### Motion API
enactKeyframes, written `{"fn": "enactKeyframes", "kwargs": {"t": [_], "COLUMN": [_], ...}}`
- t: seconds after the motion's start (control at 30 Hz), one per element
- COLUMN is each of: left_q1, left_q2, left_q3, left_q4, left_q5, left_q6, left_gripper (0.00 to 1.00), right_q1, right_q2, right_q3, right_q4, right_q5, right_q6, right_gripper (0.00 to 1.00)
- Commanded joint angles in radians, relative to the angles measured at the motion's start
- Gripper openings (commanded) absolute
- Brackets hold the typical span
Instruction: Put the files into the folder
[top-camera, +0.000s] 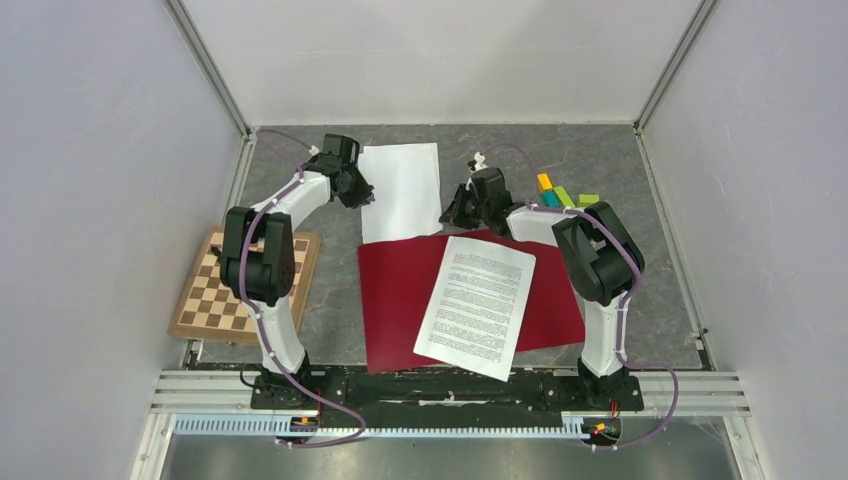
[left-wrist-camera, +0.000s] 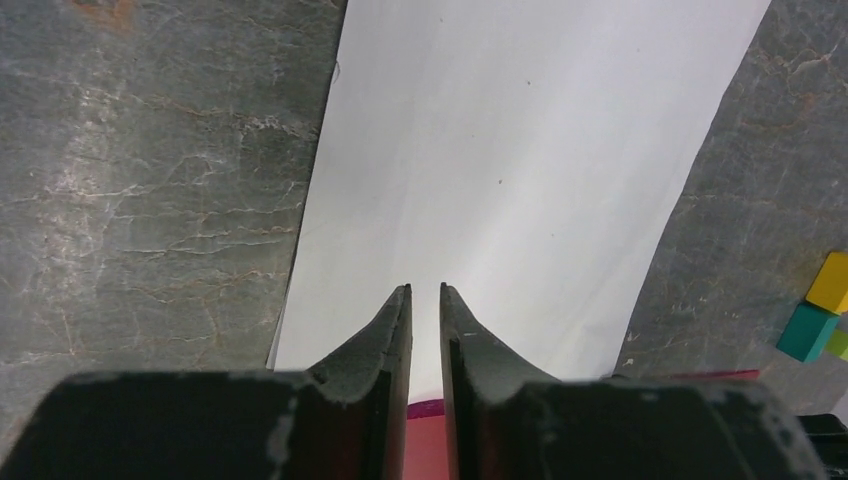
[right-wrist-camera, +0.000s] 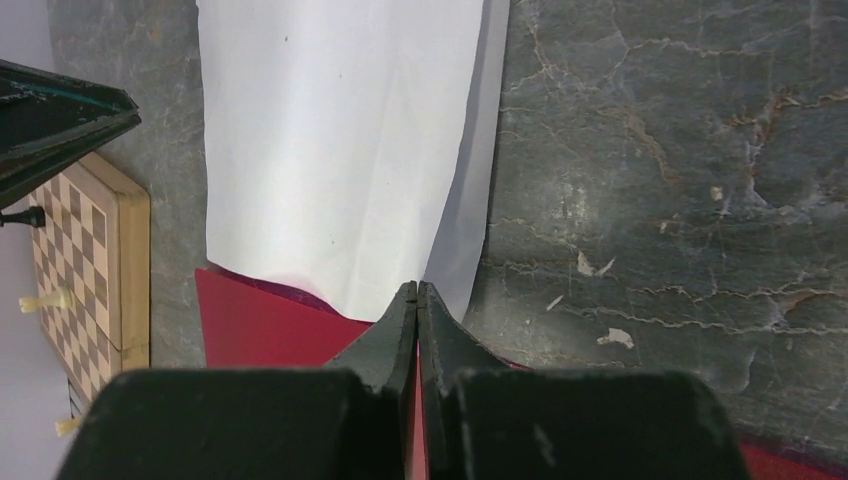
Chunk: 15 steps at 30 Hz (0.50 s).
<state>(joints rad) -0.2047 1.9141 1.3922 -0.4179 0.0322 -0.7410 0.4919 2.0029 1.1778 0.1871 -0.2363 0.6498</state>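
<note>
Two sheets were out: the printed sheet (top-camera: 477, 305) lay on the red folder (top-camera: 395, 300), long axis near-to-far, top tilted right. The blank sheet (top-camera: 401, 190) lay beyond, same axis, near edge overlapping the folder's far edge. L gripper (left-wrist-camera: 424, 290) was slightly parted over it, empty; R gripper (right-wrist-camera: 416, 288) was clenched. Step: fetching the blank sheet. Next prob. needs an edge pinch & a drag onto the folder.

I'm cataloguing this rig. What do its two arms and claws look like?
The left arm and right arm have white links, bulky black joints and a lilac cable each. The left claw and right claw have two matte black fingers tapering to thin tips, scuffed pale at edges.
</note>
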Motion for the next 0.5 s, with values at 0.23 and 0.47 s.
{"fn": "enactKeyframes", "kwargs": {"t": [0.23, 0.47], "left_q1": [0.001, 0.001], "left_q2": [0.049, 0.067], "left_q3": [0.062, 0.084], "left_q4": [0.005, 0.008], "left_q5": [0.069, 0.089], "left_q6": [0.057, 0.055], "left_gripper": [0.24, 0.24], "right_q1": [0.001, 0.007], "right_q2": [-0.038, -0.049], "right_q3": [-0.017, -0.045], "right_q4": [0.142, 0.173], "right_q5": [0.103, 0.118], "right_q6": [0.095, 0.120], "right_gripper": [0.00, 0.00]}}
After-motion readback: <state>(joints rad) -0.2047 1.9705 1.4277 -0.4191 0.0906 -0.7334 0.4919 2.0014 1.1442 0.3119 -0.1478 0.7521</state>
